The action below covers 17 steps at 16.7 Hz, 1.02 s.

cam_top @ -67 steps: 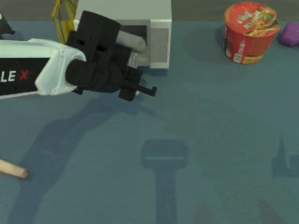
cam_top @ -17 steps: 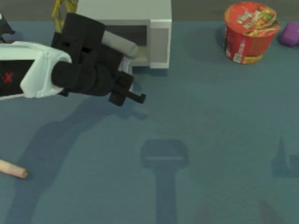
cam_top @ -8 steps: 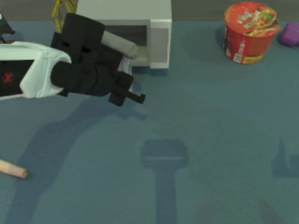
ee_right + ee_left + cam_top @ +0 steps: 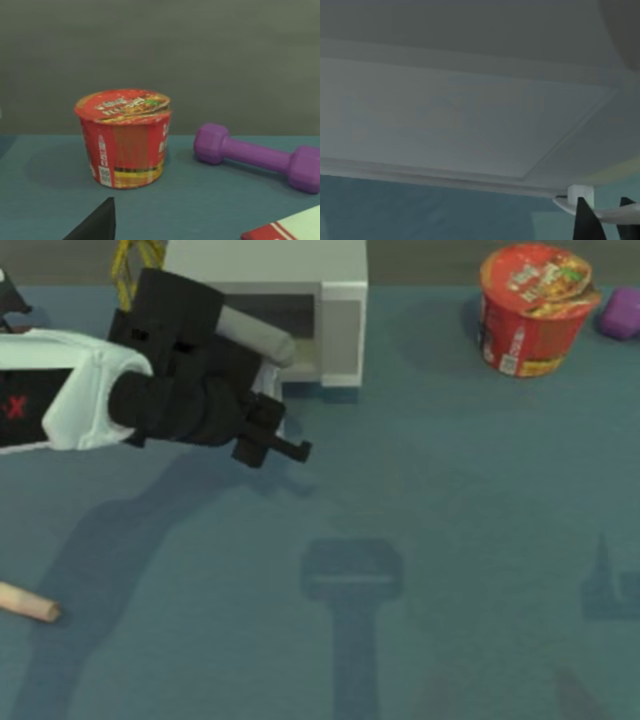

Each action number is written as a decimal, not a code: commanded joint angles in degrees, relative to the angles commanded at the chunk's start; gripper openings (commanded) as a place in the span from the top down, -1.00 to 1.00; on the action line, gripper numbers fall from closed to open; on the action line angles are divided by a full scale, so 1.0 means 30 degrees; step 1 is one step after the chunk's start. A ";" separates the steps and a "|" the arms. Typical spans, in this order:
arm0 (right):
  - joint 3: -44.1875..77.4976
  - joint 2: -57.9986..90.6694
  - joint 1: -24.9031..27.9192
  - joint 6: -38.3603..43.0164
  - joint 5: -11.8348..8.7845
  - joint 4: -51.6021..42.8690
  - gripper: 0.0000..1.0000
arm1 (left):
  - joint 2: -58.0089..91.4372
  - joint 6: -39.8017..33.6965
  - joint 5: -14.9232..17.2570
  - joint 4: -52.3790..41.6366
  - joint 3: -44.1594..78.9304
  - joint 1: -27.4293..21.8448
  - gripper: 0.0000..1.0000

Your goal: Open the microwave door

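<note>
Top view, upper left of the frame: the left arm reaches in from the left edge, and the left hand (image 4: 283, 443) sits right in front of the microwave (image 4: 268, 300), which stands at the back of the surface (image 4: 450, 540), left of centre. The microwave's cavity shows dark and open beside its narrow light control panel (image 4: 343, 332). The microwave door (image 4: 268, 390) is swung outward toward the front of the surface, but most of it is hidden under the black wrist, with only a white edge peeking out near the hand.

From the left wrist view, the door (image 4: 470, 125) fills nearly the whole picture, its grey window and white frame seen very close. Two dark fingertips (image 4: 585, 220) poke up at the lower right, set on either side of a thin white edge of the door, so the hand looks closed to a narrow gap on that edge.

Upper right in the top view stands a red noodle cup (image 4: 532, 308), with a purple dumbbell (image 4: 622, 312) just beside it at the frame edge. A tan stick (image 4: 28, 603) lies at lower left.

The right hand is not seen from above; the right wrist view shows only one dark finger (image 4: 97, 225) at the bottom of the frame, and I cannot tell its opening.
</note>
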 joint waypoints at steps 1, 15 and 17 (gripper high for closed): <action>0.0000 0.0000 0.0000 0.0000 0.0000 0.0000 -1.00 | 0.0000 0.0000 0.0000 0.0000 0.0000 0.0000 1.00; 0.0000 0.0000 0.0000 0.0000 0.0000 0.0000 -1.00 | -0.0370 0.1273 0.1047 -0.0170 -0.0426 0.0546 1.00; 0.0000 0.0000 0.0000 0.0000 0.0000 0.0000 -1.00 | -0.0370 0.1273 0.1047 -0.0170 -0.0426 0.0546 1.00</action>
